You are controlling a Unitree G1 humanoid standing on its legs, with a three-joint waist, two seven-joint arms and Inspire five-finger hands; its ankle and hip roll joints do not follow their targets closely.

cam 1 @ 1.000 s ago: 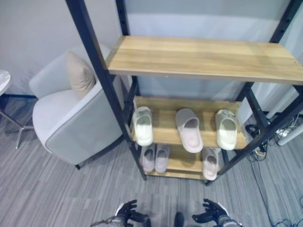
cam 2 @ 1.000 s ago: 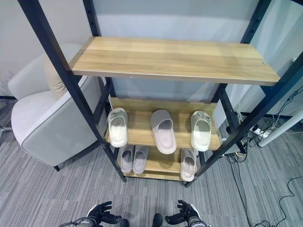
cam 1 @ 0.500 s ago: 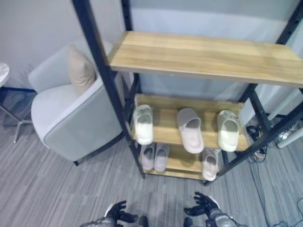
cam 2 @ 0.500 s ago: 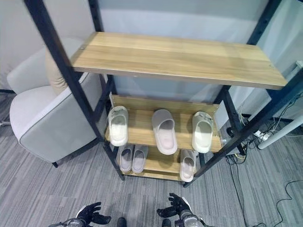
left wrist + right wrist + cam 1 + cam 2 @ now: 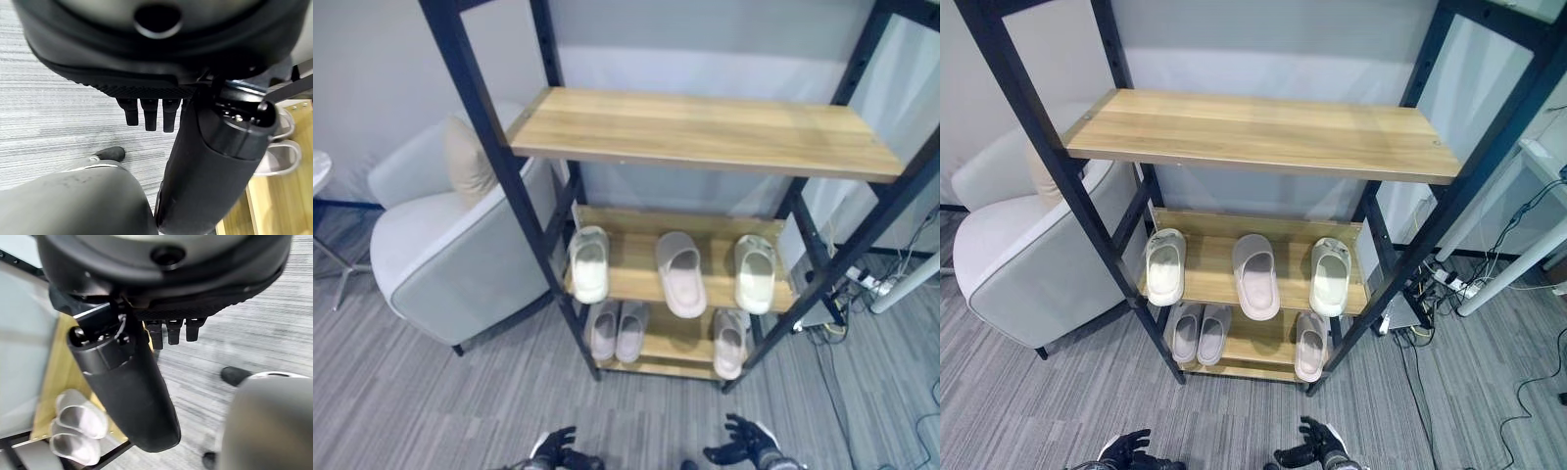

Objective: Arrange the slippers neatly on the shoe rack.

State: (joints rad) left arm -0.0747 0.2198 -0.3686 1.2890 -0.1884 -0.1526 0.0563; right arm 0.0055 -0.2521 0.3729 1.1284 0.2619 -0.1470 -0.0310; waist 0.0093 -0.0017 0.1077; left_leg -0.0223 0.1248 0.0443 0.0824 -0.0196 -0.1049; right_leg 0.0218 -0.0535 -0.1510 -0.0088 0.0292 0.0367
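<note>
Left eye view shows a tall black-framed shoe rack with pale wooden shelves (image 5: 705, 132) standing on grey striped carpet floor (image 5: 401, 392). On its middle shelf lie three slippers, toes toward the back wall: a cream closed-toe slipper (image 5: 589, 264) near the left edge, a pinkish-beige closed-toe slipper (image 5: 681, 273) in the middle, slightly angled, and a second cream slipper (image 5: 755, 273) near the right edge, each well apart from the next. On the bottom shelf a pair of pale pink slippers (image 5: 616, 330) sits side by side at the left end, touching or nearly so, and a single pale pink slipper (image 5: 729, 344) lies at the right end. The top shelf carries nothing. Beside the rack's left side stands a light grey upholstered armchair (image 5: 440, 264) with a beige cushion (image 5: 468, 160). Low above the carpet, the dark left hand (image 5: 555, 452) and dark right hand (image 5: 744, 450) both hold nothing, fingers loosely spread and seemingly relaxed.
</note>
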